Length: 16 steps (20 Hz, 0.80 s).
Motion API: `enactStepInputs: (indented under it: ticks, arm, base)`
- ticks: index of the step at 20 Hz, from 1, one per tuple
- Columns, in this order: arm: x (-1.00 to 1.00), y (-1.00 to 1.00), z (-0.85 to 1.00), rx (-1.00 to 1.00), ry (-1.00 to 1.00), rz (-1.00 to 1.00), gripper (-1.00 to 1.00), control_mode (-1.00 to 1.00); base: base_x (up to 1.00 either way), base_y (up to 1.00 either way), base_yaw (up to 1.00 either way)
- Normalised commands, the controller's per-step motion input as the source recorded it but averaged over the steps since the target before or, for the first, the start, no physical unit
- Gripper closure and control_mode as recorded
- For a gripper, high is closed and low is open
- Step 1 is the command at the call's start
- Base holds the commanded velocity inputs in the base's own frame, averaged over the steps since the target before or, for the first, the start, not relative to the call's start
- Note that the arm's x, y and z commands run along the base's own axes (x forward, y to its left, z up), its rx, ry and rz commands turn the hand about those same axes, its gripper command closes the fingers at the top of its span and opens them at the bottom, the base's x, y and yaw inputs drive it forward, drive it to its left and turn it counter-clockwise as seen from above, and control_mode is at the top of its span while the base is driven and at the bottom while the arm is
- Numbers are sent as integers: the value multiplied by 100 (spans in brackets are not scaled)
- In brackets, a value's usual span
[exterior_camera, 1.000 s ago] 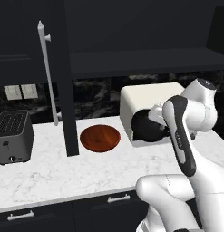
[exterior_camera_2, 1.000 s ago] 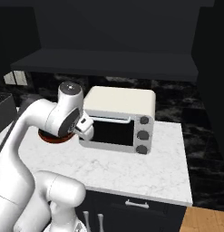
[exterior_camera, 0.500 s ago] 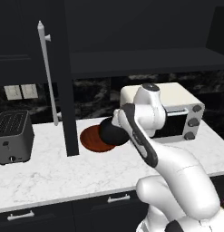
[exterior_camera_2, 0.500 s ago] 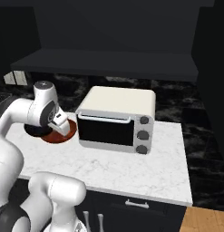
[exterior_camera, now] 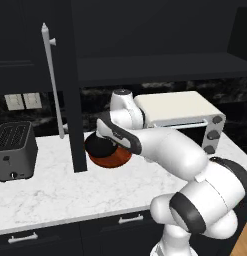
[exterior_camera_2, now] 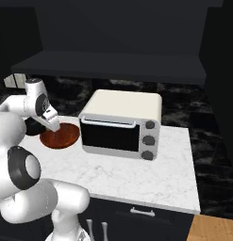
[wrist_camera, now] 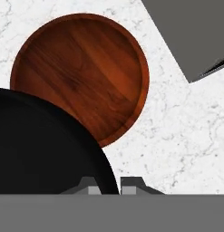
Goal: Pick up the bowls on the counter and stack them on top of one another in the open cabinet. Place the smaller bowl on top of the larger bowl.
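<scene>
**A:** White marble bench point(exterior_camera: 50, 187) with faint grey veins, dark drawers below, glossy black wall behind. There's a wide, shallow reddish-brown bowl point(wrist_camera: 86, 68) with a glossy wood grain sitting flat on the marble, just beside the edge of the tall black cabinet door point(exterior_camera: 72, 100) with the long pale bar handle point(exterior_camera: 52, 80).

**B:** And the small round plain black bowl point(wrist_camera: 45, 149)?

**A:** Clamped in the end effector point(wrist_camera: 111, 186), one fingertip on each side of its rim. From the hand view it overlaps the near edge of the wooden one. Can't tell if they touch.

**B:** Anything else on there?

**A:** A boxy cream toaster oven point(exterior_camera_2: 122, 122) with three round knobs and a ridged dark toaster point(exterior_camera: 14, 150), well apart.
</scene>
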Motion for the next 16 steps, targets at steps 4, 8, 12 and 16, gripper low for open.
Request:
enactStepInputs:
  ticks: [4,8,12,16]
  arm:
    - [14,-24,-22,0,0,0,100,-100]
    - [16,-21,-21,0,0,0,100,-100]
    - [11,-2,-29,0,0,0,100,-100]
    - [3,0,-45,-1,1,0,100,-100]
  base:
    - [0,0,0]
    - [0,0,0]
    - [0,0,0]
    - [0,0,0]
